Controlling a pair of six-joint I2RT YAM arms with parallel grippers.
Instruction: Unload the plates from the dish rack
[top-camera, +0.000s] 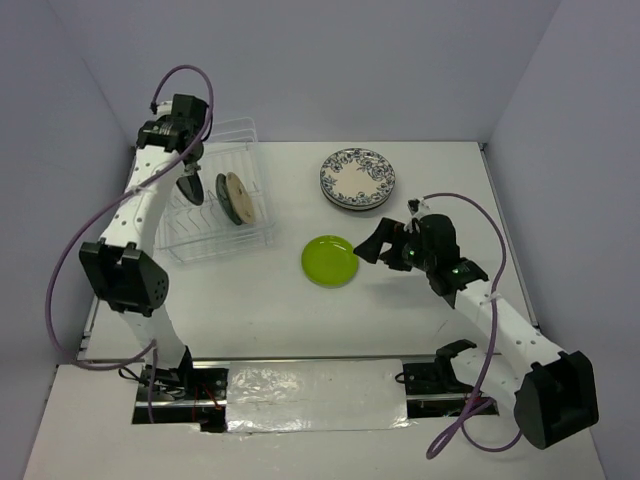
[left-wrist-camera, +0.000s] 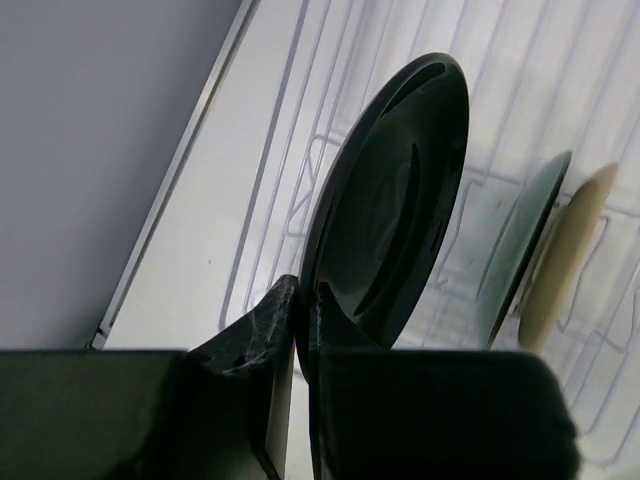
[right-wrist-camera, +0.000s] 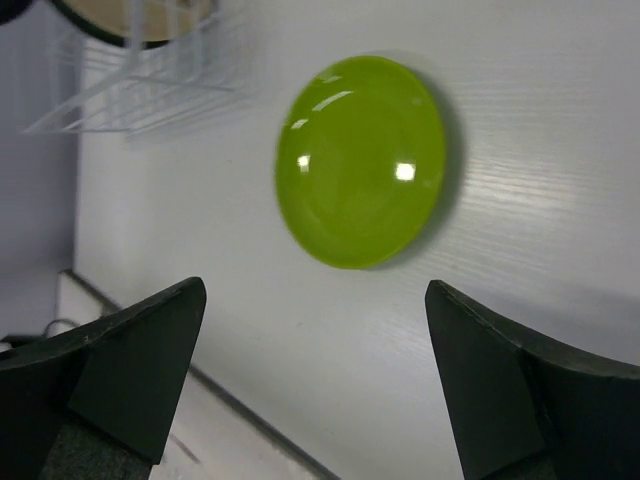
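Left tool (left-wrist-camera: 300, 292) pinched shut on the rim of the dark plate (left-wrist-camera: 390, 210), which is being lifted on edge out of the dish rack (top-camera: 225, 250) beneath it, exit upward; right tool (right-wrist-camera: 315, 350) gapes wide beside the lime green plate (right-wrist-camera: 360, 160) on the tabletop (right-wrist-camera: 540, 200)

Dish rack (top-camera: 222, 243): clear, rectangular, with slot dividers, at the table's (top-camera: 300, 320) far left.
Black plate (left-wrist-camera: 390, 200): on edge and tilted being lifted out of the rack, upper rim pinched by the left gripper (left-wrist-camera: 297, 300).
Dark green plate (top-camera: 224, 194) and tan plate (top-camera: 241, 198): upright, side by side in the rack.
Lime green plate (top-camera: 330, 260): flat on the table, right of the rack.
Blue-patterned white plates (top-camera: 357, 178): stacked flat, beyond the lime one.
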